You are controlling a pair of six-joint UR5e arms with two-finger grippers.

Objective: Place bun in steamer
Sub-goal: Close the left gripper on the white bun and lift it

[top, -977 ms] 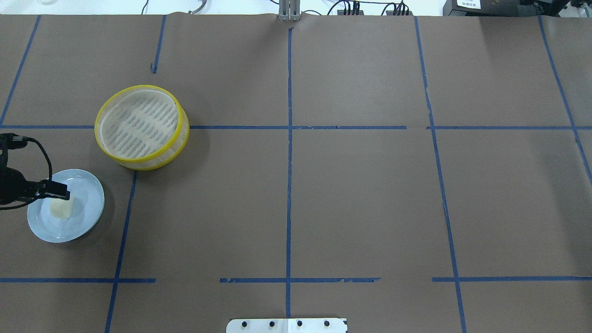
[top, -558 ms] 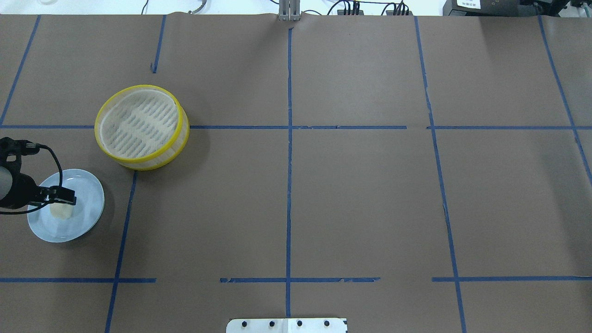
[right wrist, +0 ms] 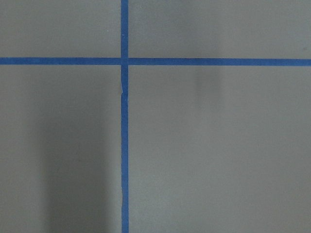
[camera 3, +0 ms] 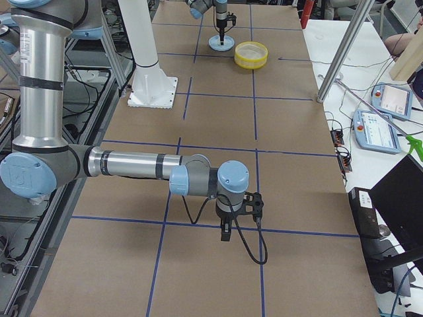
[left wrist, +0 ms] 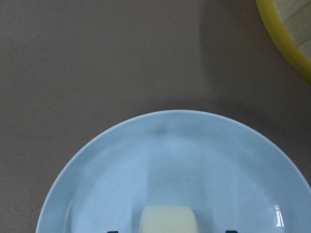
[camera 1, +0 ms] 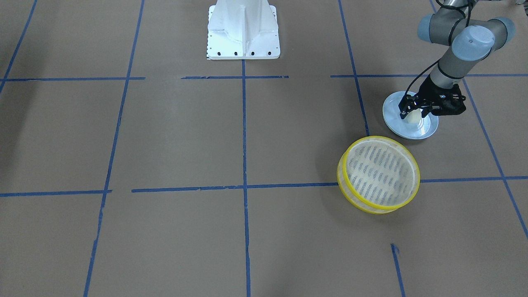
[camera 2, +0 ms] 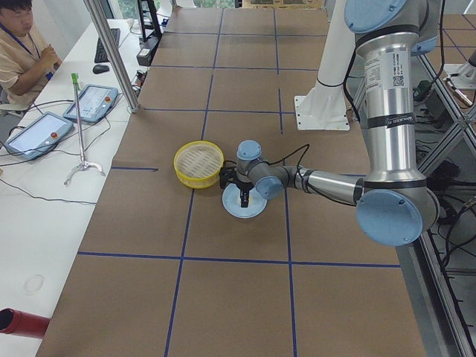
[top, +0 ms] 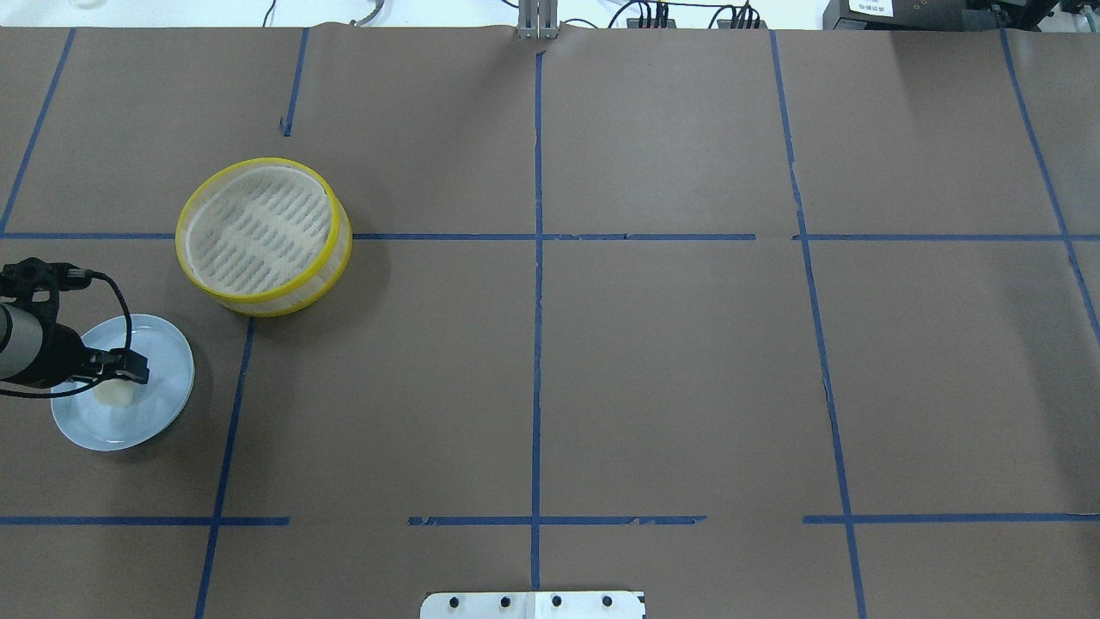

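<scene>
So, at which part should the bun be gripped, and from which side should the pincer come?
Grip the bun across its two straight side faces, coming straight down from above. It lies low and blocky on the plate, whose rim would probably hinder a sideways approach. The left pincer hangs open over it.

No text can be read; a white label (top: 870, 7) on a black box (top: 911, 15) and a sticker (camera 2: 396, 71) on the left arm (camera 2: 387, 141) are too small.

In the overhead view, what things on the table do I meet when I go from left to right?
The plate → the steamer → the white base plate. The bun sits on the plate, so I leave it out.
</scene>
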